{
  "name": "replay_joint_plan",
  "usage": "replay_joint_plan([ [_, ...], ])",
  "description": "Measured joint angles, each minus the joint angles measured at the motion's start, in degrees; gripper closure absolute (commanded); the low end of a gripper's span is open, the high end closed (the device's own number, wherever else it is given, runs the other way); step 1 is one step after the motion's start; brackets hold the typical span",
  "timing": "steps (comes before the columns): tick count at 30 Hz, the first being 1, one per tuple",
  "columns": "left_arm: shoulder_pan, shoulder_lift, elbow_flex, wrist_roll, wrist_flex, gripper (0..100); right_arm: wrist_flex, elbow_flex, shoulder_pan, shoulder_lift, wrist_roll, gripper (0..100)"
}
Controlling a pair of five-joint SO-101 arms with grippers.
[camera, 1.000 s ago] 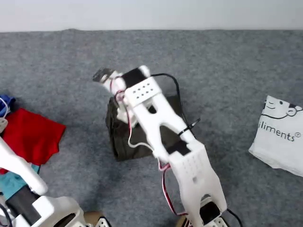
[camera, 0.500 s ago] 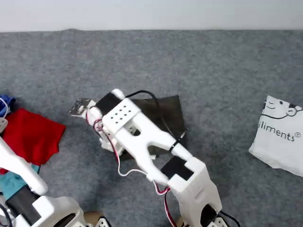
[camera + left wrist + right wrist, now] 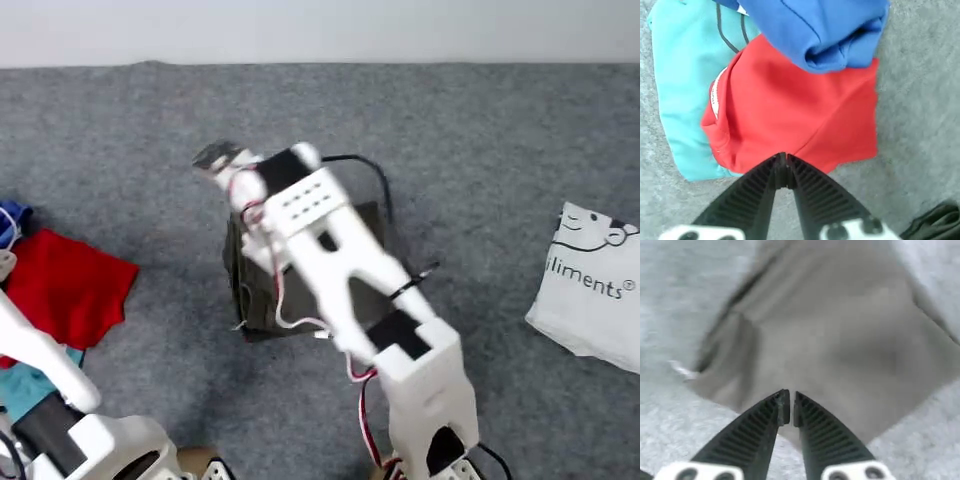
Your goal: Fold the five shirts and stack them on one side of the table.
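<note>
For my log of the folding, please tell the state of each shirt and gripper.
Dark shirt: folded, mid-table, unstacked.
Teal shirt: folded, bottom of pile.
Red shirt: folded, on teal.
Blue shirt: folded over, on red.
White shirt: folded, alone.
Left gripper: shut, empty.
Right gripper: shut, empty.

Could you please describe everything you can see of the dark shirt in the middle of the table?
The dark shirt is soft olive-brown cloth, folded into a rough rectangle with a few creases, lying flat on the grey table, well apart from the red shirt. The right arm stretches over it, hiding its middle.
</note>
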Motion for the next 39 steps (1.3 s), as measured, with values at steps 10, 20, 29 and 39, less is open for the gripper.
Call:
replay_joint_plan([
  [10,-3.08,-9.32,2.11,-21.71,4.31,99,-1.49,0.0,2.9,0.35,0.44,98.8],
  [20,-14.24,-21.19,9.14,-46.51,4.48,99,-6.42,-0.18,9.05,6.59,-2.9,77.1],
  [29,-19.43,-27.16,22.15,-55.82,4.57,99,-9.93,-3.34,17.05,10.64,-17.41,73.1],
  [39,-19.43,-28.75,22.42,-55.91,4.57,99,-13.45,-9.76,17.23,22.68,-19.78,73.2],
])
